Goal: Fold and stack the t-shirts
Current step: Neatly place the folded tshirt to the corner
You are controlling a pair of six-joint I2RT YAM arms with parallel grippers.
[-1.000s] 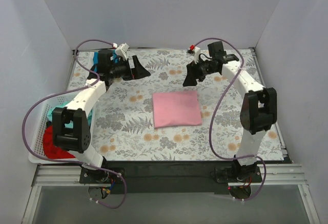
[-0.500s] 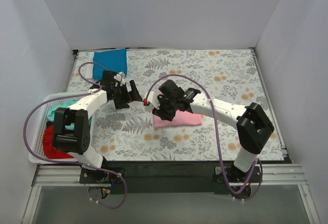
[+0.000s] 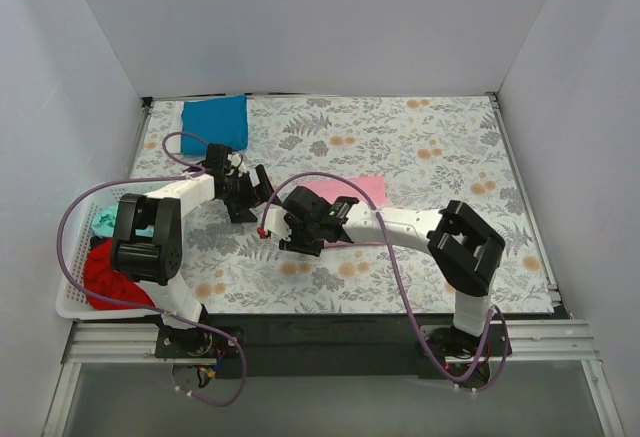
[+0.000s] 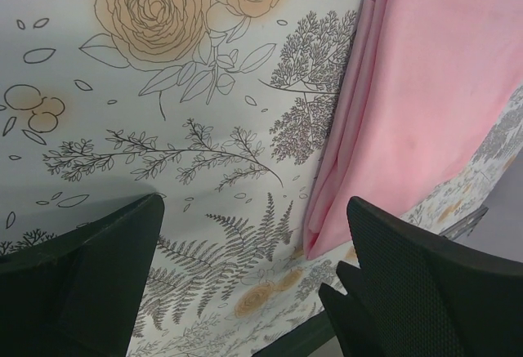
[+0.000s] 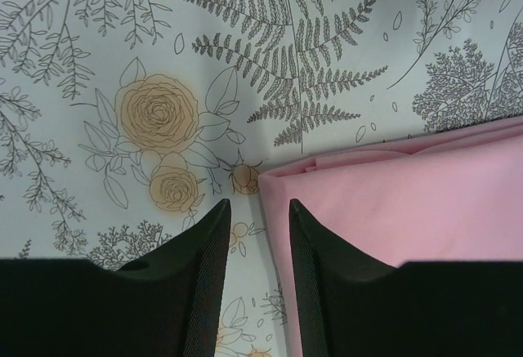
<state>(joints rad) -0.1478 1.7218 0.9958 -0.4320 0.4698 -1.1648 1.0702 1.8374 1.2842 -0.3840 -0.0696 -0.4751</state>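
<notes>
Four t-shirts in view.
- The blue t-shirt [image 3: 215, 122] is folded at the table's 11 o'clock corner.
- The pink t-shirt [image 3: 368, 188] is folded near centre, with the right arm lying across most of it.
- The mint green t-shirt [image 3: 104, 223] and red t-shirt [image 3: 104, 275] are bunched in the white basket [image 3: 72, 307] at 8 o'clock, not folded.

Right gripper [image 5: 257, 210]:
- It is low over the pink shirt's corner at the 9 o'clock end.
- The jaws are narrow with a slim gap. One finger is over pink and the other over the floral cloth [image 3: 440, 147].
- The folded edge runs under the gap. I see nothing pinched or lifted.

Left gripper [image 4: 253, 206]:
- The jaws are spread wide and empty, above bare print.
- In its wrist view the pink edge is off at 2 o'clock.
- From above it sits just beside the right gripper, toward 10 o'clock of it.

Likely step: taking the pink shirt to stack on the blue.

Risks from here:
- The jaws may close on the top layer only. The edge shows several plies, and a shallow bite would peel the fold open on lifting.
- The outer finger rests over print, so a deeper push could pinch the floral cloth along with the shirt. That would drag the whole cover and shift the blue shirt with it.
- A lift by a single corner would let the soft cloth hang and unfold. The left jaws are not at the edge yet to share the load.
- The two grippers are close, and a move toward 11 o'clock crosses the left arm's space. They could make contact or snag a cable.
- A sliding drag instead of a lift could ruck the folded edge.
</notes>
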